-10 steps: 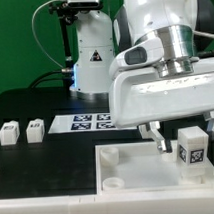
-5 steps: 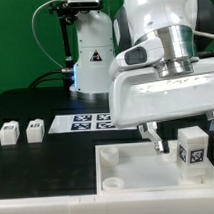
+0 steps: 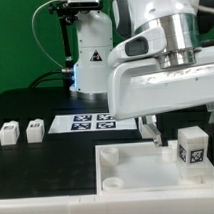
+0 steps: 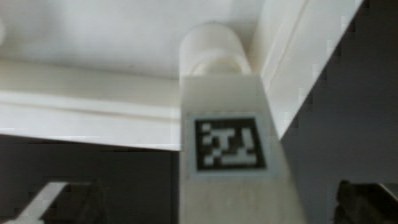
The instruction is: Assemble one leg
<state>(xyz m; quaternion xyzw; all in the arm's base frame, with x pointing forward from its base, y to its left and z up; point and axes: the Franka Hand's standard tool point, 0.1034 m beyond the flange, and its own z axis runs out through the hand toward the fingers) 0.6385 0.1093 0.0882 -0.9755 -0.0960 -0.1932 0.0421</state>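
Your leg (image 3: 193, 150) stands upright at the lower right of the exterior view, on the white tray (image 3: 137, 166), with a tagged face turned to the camera. Its long axis is vertical, which is what your next move depends on. The fingers (image 3: 155, 133) hang just above it, pointing down at a tilt, so their approach line runs roughly along the leg's length rather than across it.

In the wrist view the leg (image 4: 228, 130) runs straight away from the camera. One finger (image 4: 50, 203) shows on one side and its partner on the other. They're spread wide, with clear dark gaps between each pad and the leg, so they hold nothing and touch nothing.

The leg sits close to the middle of the opening. In the exterior view it looks a little nearer the finger on that view's right, but that finger is mostly hidden, so don't rely on it.

As I read it, a straight descent would bring the pads down either side of the leg, and closing would grip it across its short width. I can't tell from here whether the foot is seated in a corner socket or only resting on the tray.

Two spare legs (image 3: 22, 131) stand at the mid left on the black worktop (image 3: 35, 105), well away from the fingers, with the marker board (image 3: 91, 122) lying to their right, further back than the tray
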